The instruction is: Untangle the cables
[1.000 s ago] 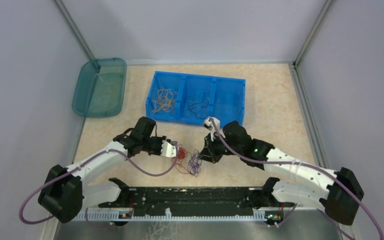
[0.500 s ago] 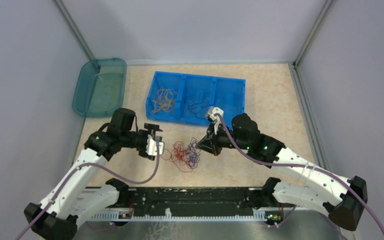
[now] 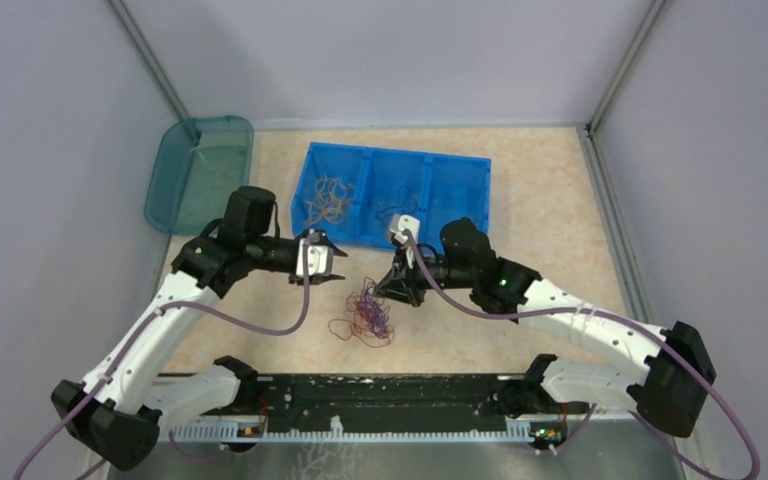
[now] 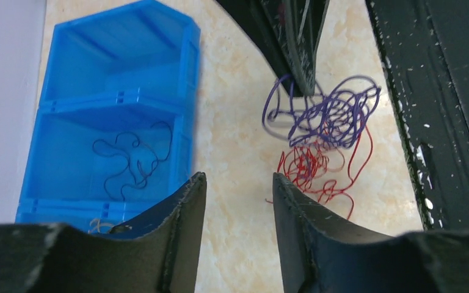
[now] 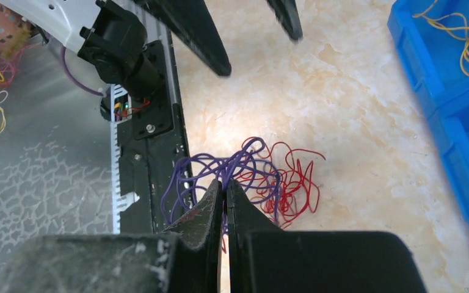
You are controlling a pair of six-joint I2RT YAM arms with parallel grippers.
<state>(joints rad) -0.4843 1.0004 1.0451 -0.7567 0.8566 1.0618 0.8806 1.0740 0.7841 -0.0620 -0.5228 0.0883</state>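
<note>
Top view: the purple cable hangs above the red one on the counter (image 3: 540, 200) between both arms, before the bin (image 3: 390, 152). Left wrist: the left tool (image 4: 237, 195) is half-open and empty, facing the knot. Right wrist: the right tool (image 5: 225, 192) is pinched shut on purple strands, likely anchoring them.
</note>
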